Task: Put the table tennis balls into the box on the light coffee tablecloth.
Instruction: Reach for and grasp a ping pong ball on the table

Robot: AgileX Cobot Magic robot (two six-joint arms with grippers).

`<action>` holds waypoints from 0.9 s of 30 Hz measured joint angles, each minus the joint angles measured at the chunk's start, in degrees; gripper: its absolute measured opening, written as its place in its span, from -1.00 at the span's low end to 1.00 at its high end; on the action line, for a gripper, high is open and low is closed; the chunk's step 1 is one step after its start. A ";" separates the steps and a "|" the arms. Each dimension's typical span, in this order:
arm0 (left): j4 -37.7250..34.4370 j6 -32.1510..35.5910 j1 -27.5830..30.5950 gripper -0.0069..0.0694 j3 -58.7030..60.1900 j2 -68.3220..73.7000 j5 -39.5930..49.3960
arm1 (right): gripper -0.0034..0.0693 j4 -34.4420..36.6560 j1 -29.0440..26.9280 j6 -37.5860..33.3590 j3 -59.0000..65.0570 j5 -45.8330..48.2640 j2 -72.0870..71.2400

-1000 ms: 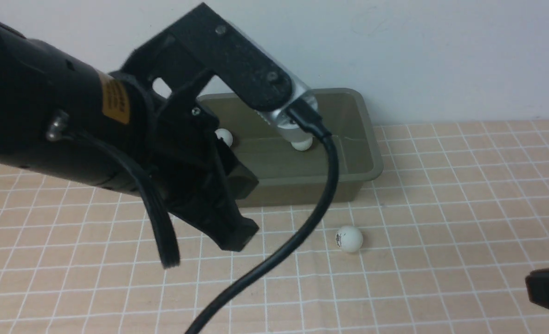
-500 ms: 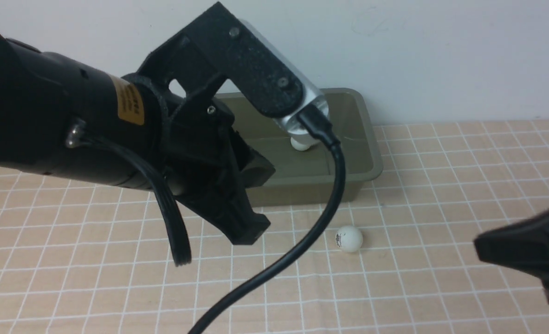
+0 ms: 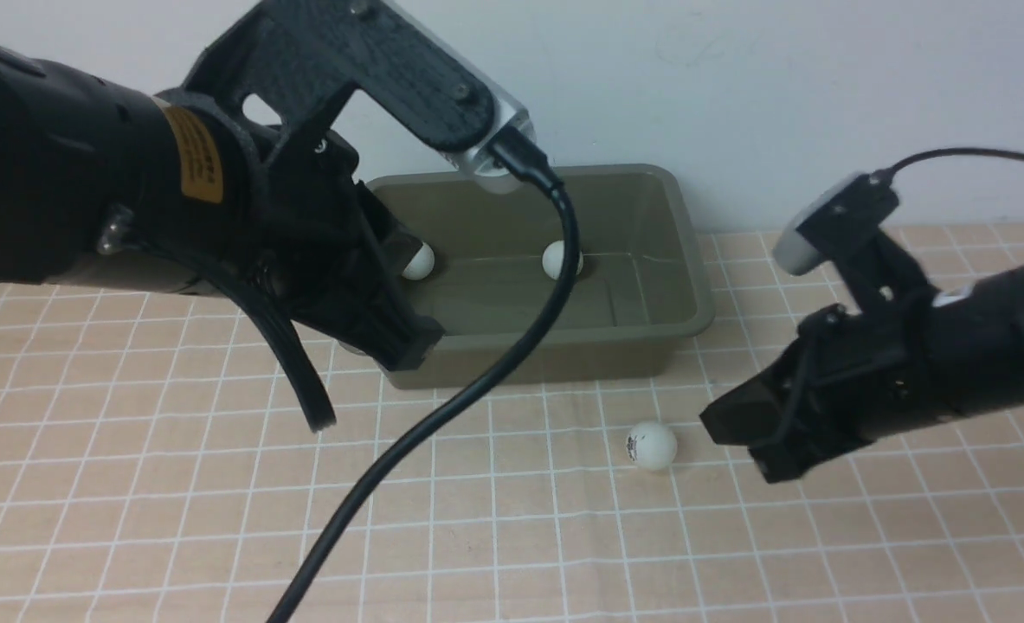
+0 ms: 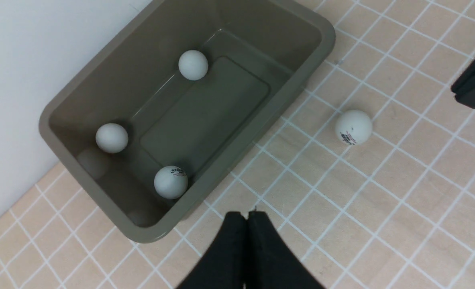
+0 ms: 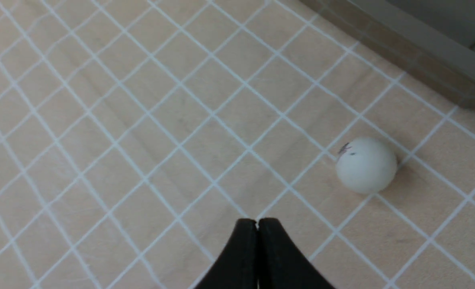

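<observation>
Three table tennis balls [image 4: 171, 182] lay in the smooth olive box [image 3: 581, 359] beyond the left claw [image 4: 246, 214], which was shut and empty. The fourth ball [image 3: 651, 446], a matte sphere, sat on the gridded light coffee tablecloth [image 5: 100, 120] just ahead of the right claw [image 5: 257, 221], shut on nothing. That claw would need to open and straddle it squarely, lest it roll.

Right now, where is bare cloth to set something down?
Free: the cloth on the robot's side of the ball, on both sides of the cable. Crowded: by the box's left end, near the left gripper, and between the ball and the right gripper.
</observation>
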 joint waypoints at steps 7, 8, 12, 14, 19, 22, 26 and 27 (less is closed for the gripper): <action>1.49 -0.12 0.11 -1.00 0.00 0.00 0.23 | -0.40 2.67 0.00 -0.22 -4.62 -5.42 10.96; 1.56 -0.12 0.11 -1.00 0.00 0.00 0.52 | -0.21 2.94 0.00 -0.22 -5.33 -5.71 12.28; 1.63 -0.12 0.11 -1.00 0.00 0.00 2.10 | 0.33 4.81 0.13 -0.22 -7.12 -6.91 17.09; 1.67 -0.12 0.11 -1.00 0.00 0.00 2.62 | 0.41 5.05 0.44 -0.22 -7.47 -8.09 18.37; 1.80 -0.12 0.11 -1.00 0.00 0.00 3.38 | 0.52 4.01 2.44 0.60 -7.98 -13.46 21.24; 1.80 -0.12 0.11 -1.00 0.00 0.00 3.43 | 0.52 3.61 4.24 0.79 -8.05 -16.43 22.42; 1.80 -0.14 0.11 -1.00 0.00 0.00 3.43 | 0.52 2.78 6.17 1.18 -8.11 -19.68 24.52; 1.80 -0.14 0.11 -1.00 0.00 0.00 3.43 | 0.52 2.73 6.18 1.28 -8.11 -19.78 24.52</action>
